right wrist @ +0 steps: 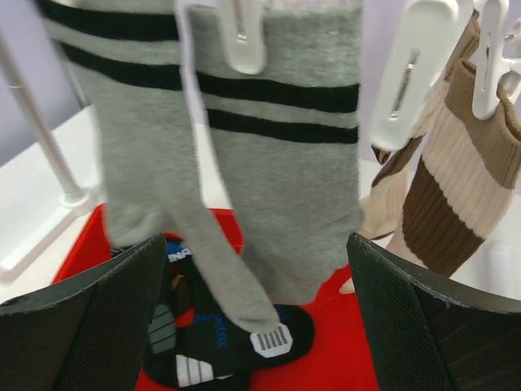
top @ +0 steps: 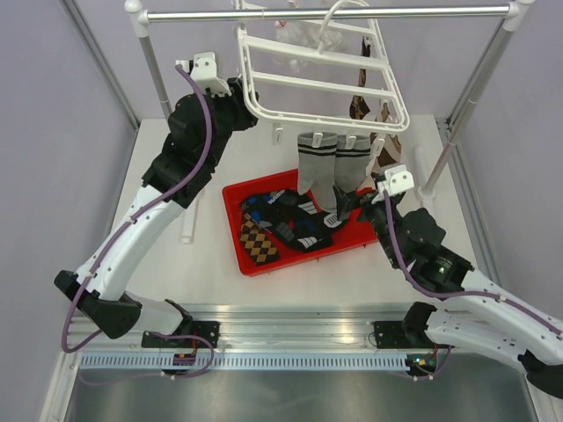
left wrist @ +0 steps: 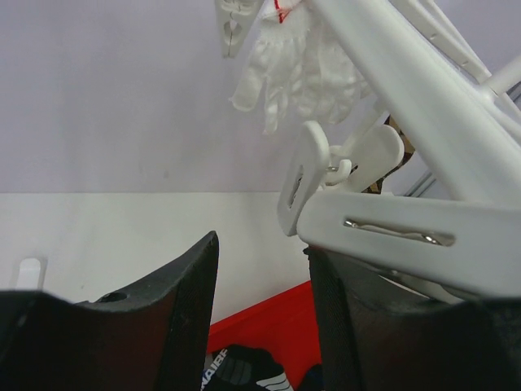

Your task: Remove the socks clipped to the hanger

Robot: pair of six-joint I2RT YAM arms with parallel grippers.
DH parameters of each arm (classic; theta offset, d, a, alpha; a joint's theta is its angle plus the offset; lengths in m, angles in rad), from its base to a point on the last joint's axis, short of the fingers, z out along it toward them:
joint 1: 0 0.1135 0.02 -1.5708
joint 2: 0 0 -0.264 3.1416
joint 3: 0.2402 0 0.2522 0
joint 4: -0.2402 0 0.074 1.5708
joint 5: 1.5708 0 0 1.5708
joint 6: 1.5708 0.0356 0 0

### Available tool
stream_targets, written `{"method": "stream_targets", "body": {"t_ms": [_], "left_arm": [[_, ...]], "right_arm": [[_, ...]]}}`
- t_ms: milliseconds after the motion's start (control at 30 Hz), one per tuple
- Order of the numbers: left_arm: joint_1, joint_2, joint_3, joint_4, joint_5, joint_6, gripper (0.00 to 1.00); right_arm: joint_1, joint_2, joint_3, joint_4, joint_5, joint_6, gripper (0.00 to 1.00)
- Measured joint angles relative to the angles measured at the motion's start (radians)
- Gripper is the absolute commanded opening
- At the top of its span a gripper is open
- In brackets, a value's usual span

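Observation:
The white hanger (top: 317,83) hangs from the rail. Two grey socks with black stripes (top: 318,163) (right wrist: 269,163) stay clipped at its front edge, and brown-cream striped socks (right wrist: 456,195) at its right. My right gripper (top: 354,204) (right wrist: 256,244) is open wide just in front of the grey socks' lower ends, touching nothing. My left gripper (top: 249,112) (left wrist: 262,248) is at the hanger's left corner, jaws apart with nothing between them. A white clip (left wrist: 407,232) lies over its right finger (left wrist: 358,326). An argyle sock (top: 257,239) and black socks (top: 299,227) (right wrist: 220,350) lie in the tray.
The red tray (top: 236,195) sits under the hanger. The silver rail (top: 413,12) and its posts (top: 479,83) frame the back, with a stand foot (right wrist: 41,236) by the tray. A white glove (left wrist: 297,65) hangs from a rear clip.

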Motion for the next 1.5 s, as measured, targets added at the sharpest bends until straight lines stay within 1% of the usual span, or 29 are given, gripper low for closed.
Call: {"method": "stream_targets", "body": {"t_ms": [200,333,467,567,633,667,767,800,833,867,900,933,1000,1100,1200,1400,1500], "left_arm": [[0.010,0.023,0.042,-0.023,0.025,-0.002,0.53],[0.018,0.037,0.060,-0.035,0.034,-0.003,0.53],[0.028,0.043,0.070,-0.049,0.048,-0.005,0.53],[0.035,0.043,0.071,-0.051,0.053,-0.007,0.53],[0.040,0.044,0.076,-0.053,0.059,-0.009,0.53],[0.041,0.045,0.077,-0.054,0.063,-0.009,0.53],[0.047,0.051,0.086,-0.057,0.073,-0.010,0.53],[0.048,0.054,0.089,-0.058,0.075,-0.011,0.53],[0.049,0.057,0.092,-0.059,0.077,-0.013,0.54],[0.049,0.058,0.092,-0.060,0.080,-0.013,0.54],[0.050,0.059,0.092,-0.064,0.086,-0.014,0.55],[0.050,0.059,0.092,-0.068,0.097,-0.016,0.56],[0.051,0.059,0.092,-0.073,0.124,-0.021,0.57],[0.051,0.053,0.081,-0.074,0.186,-0.034,0.63],[0.051,0.025,0.038,-0.075,0.261,-0.048,0.69],[0.050,-0.076,-0.080,-0.088,0.365,-0.061,0.74],[0.050,-0.137,-0.118,-0.111,0.406,-0.063,0.75]], "right_arm": [[-0.192,0.086,0.016,-0.003,-0.158,0.034,0.95],[-0.349,0.104,0.016,-0.009,-0.351,0.081,0.95],[-0.460,0.106,0.016,0.003,-0.551,0.126,0.95],[-0.510,0.119,0.011,0.050,-0.698,0.169,0.92],[-0.521,0.130,-0.007,0.097,-0.764,0.195,0.85],[-0.522,0.134,-0.019,0.118,-0.793,0.211,0.81],[-0.521,0.149,-0.055,0.164,-0.867,0.251,0.56],[-0.521,0.151,-0.063,0.173,-0.880,0.262,0.41],[-0.521,0.150,-0.070,0.182,-0.889,0.270,0.34],[-0.520,0.146,-0.074,0.185,-0.893,0.279,0.15],[-0.515,0.140,-0.075,0.186,-0.892,0.281,0.05],[-0.509,0.133,-0.075,0.185,-0.889,0.286,0.01],[-0.489,0.116,-0.075,0.181,-0.872,0.292,0.01],[-0.448,0.094,-0.071,0.174,-0.846,0.285,0.01],[-0.393,0.093,-0.050,0.158,-0.808,0.270,0.01],[-0.205,0.122,0.017,0.111,-0.661,0.199,0.01],[-0.143,0.145,0.040,0.096,-0.602,0.169,0.01]]}}
